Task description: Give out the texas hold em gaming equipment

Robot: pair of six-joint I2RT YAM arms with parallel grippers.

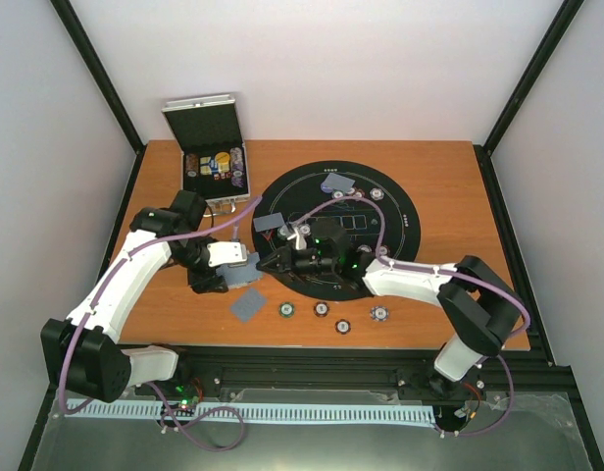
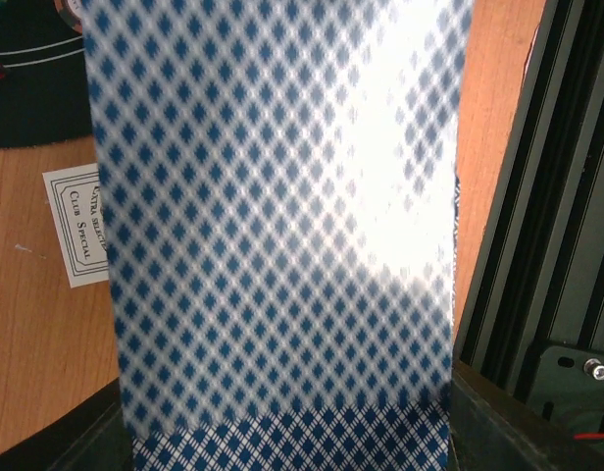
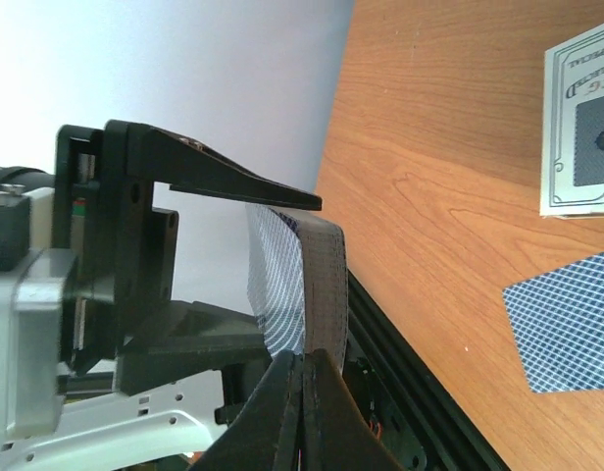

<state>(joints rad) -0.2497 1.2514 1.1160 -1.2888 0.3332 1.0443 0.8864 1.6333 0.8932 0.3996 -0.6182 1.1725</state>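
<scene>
My left gripper (image 1: 241,261) is clenching the deck of playing cards (image 2: 273,226) by its sides. It is holding the deck up off the wooden table (image 1: 449,186), just outside the near-left rim of the round black mat (image 1: 400,221). My right gripper (image 3: 303,365) is pointing in from the mat side, and its two fingertips are pressing tight together right at the deck's end (whether one card is caught between them, I cannot tell).

Beneath the deck, a face-down card (image 3: 567,324) is lying on the wood near a white printed card (image 3: 581,128). Two more face-down cards are resting on the mat, one (image 1: 274,222) at its left edge and one (image 1: 336,183) toward the far side. A loose row of poker chips (image 1: 322,309) is sitting on the wood between the mat and the near edge. The silver case (image 1: 206,118) is standing open at the far-left corner.
</scene>
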